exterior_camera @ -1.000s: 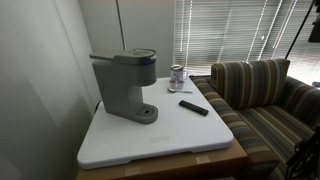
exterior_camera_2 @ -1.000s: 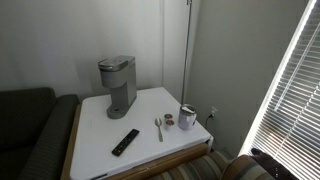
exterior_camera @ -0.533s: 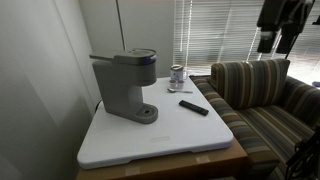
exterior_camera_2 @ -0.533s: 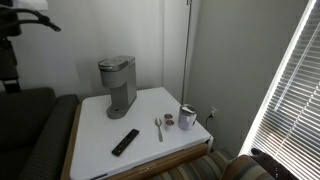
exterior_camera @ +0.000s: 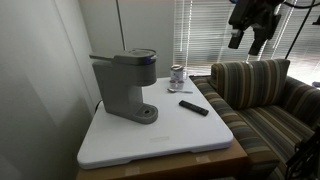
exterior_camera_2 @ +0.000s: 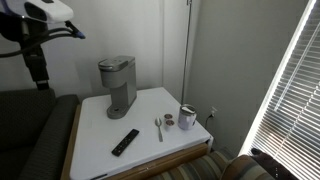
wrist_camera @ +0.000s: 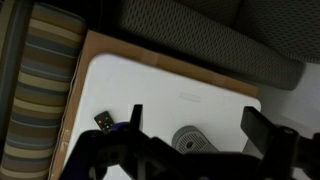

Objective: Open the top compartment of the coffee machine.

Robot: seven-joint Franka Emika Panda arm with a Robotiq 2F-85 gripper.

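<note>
Grey coffee machine, top compartment shut, claw spread wide, farther into frame than before

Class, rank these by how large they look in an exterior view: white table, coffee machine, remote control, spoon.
1. white table
2. coffee machine
3. remote control
4. spoon, thinner and shorter than the remote, though it lies slightly farther from the camera.

Open air lies above the top compartment of the coffee machine. A wall stands close behind it. The remote control and mug sit well aside.
</note>
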